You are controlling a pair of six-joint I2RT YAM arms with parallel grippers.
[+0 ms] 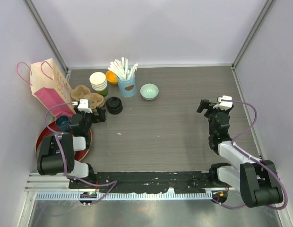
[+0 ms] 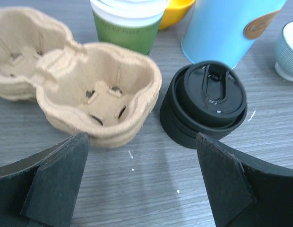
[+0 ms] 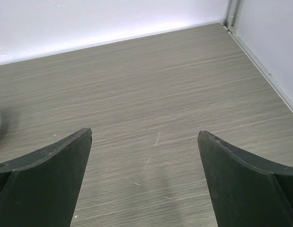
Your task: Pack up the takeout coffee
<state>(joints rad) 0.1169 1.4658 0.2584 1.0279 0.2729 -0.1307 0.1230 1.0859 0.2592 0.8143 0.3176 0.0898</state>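
Down at the bottom of the wrist view the left gripper (image 2: 142, 142) hangs low, jaws spread wide with nothing between them, aimed at the gap between the moulded pulp carrier (image 2: 97, 92) and the stacked black lids (image 2: 203, 101), so it looks free to go for either. The carrier is rough and fibrous, its wells empty and facing up for cups; the lids are smooth round plastic. Just behind, at upper centre, the green paper cups (image 2: 130, 28) sit nested with pale rims, beside the sleek blue straw cup (image 2: 227, 28). The right gripper (image 3: 144, 135), equally spread, hovers over bare wood-grain table (image 3: 151, 71).
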